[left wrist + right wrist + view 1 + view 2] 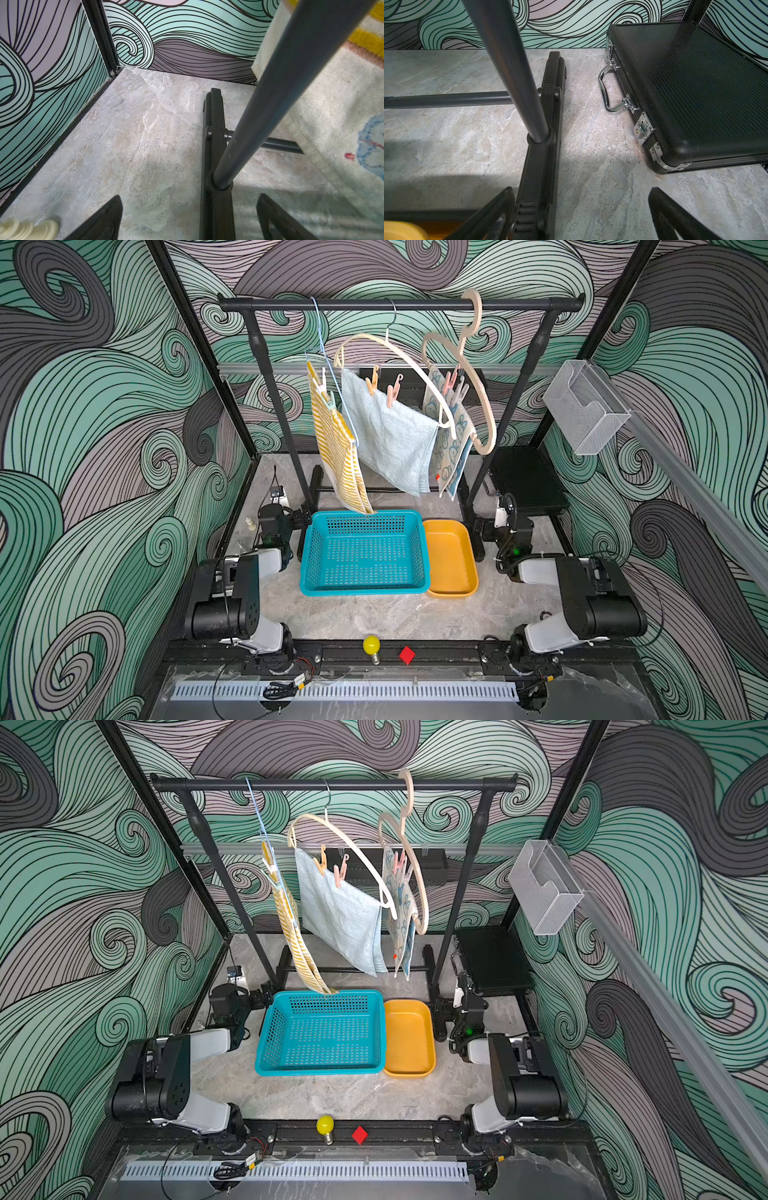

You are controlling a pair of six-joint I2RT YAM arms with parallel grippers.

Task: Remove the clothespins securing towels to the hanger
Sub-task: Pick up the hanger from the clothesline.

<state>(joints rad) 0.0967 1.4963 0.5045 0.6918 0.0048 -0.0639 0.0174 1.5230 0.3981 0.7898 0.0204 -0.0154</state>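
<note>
**Both jaws spread low by the rack's feet, every peg clipped overhead**

Both arms are sitting folded on the bench (374,616). The left jaws are standing wide apart and gripping nothing, with the rack's left foot (216,145) lying under the gap between them. The right jaws are gaping just as wide and are also bare. The right foot (544,166) is running just beside one finger (492,212), and a black case (695,83) is lying ahead of them.

High above and ahead of both pairs, the clothespins (392,391) are pinching the towels (395,435) onto hangers (478,310) hooked over the black rail (399,304).

A teal basket (365,515) and an orange tray (451,526) are sitting between the two pairs of jaws.
</note>
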